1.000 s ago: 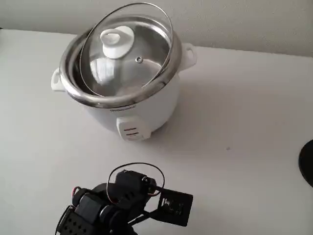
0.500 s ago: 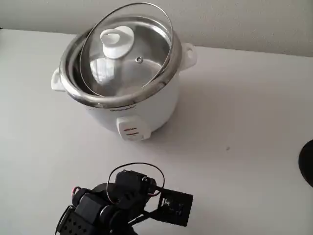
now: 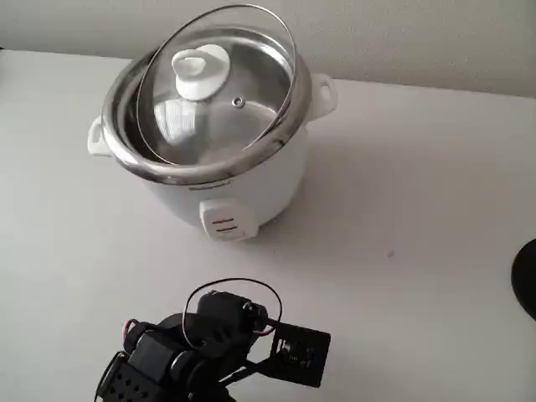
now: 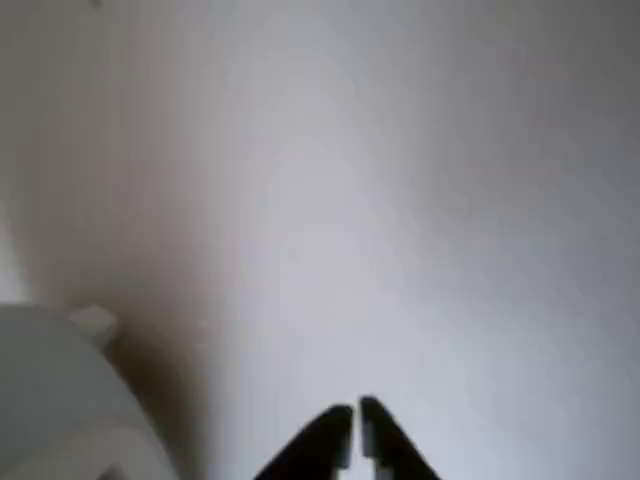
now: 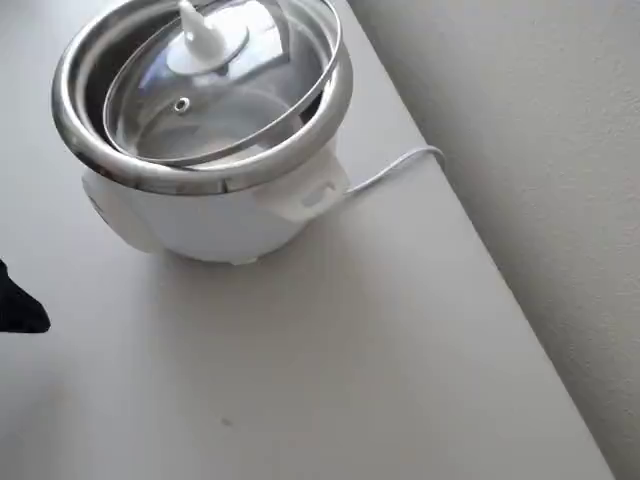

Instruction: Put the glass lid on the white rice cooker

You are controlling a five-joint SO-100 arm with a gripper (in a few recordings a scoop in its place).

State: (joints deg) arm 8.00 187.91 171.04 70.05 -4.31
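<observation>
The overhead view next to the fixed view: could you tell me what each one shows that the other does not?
In the fixed view, a white cord trails from the white rice cooker to the table edge. The overhead view shows the cooker's front switch panel and the black arm near the bottom edge. Both show the glass lid tilted, one side dipping inside the steel pot and the other standing above the rim, not seated flat.
</observation>
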